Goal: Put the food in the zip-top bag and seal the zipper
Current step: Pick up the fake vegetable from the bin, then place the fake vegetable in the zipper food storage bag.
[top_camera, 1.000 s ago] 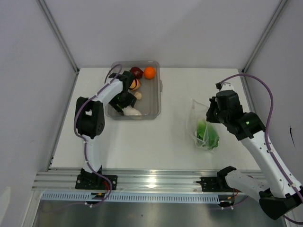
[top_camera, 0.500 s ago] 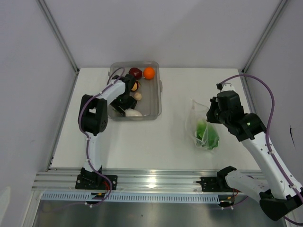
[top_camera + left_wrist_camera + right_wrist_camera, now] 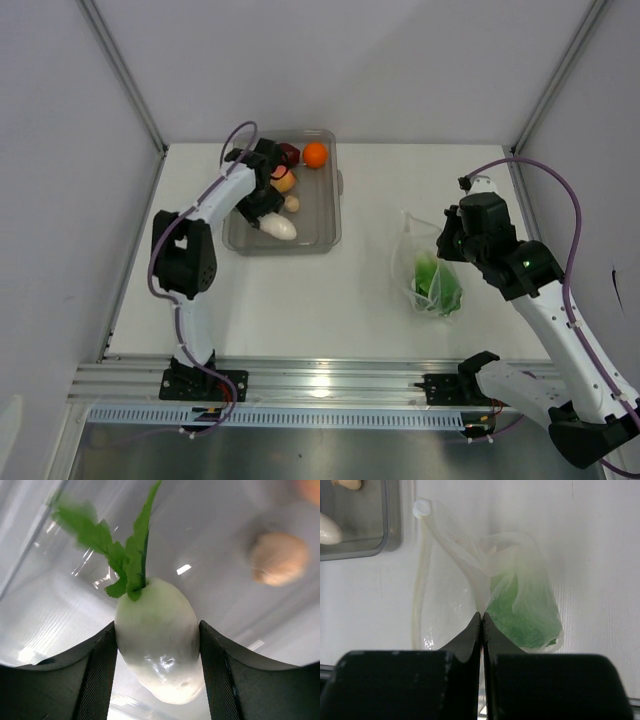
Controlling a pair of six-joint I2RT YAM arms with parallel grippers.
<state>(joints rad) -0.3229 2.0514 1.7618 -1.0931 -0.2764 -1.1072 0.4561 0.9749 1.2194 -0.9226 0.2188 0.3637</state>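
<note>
Inside the grey tray (image 3: pixel 330 215), at the far edge of the worktop (image 3: pixel 300 300) and left of its middle, the left arm had swung its elbow outward over the last second. It had also raised the left claw (image 3: pixel 157 630) slightly with the white radish (image 3: pixel 157 655) in it. The fingers (image 3: pixel 97 670) had narrowed from a wide stance until, in the wrist view, they pressed against both sides of the radish, its green top pointing away from the camera. That looked like a fresh grasp with the radish already being lifted from the near end of the tray. The small beige lump (image 3: pixel 278 559), the peach-coloured fruit (image 3: pixel 284 181), the dark red bulb (image 3: pixel 290 152) and the orange (image 3: pixel 315 154) lay untouched farther back.

Toward the right edge, nothing had moved. The right claw (image 3: pixel 481 617) stayed together, pinching the film of the zip-top bag (image 3: pixel 445 595), with only the green lettuce (image 3: pixel 525 610) inside. So one item was bagged, a second was apparently secured for transfer, and four remained before any sealing.
</note>
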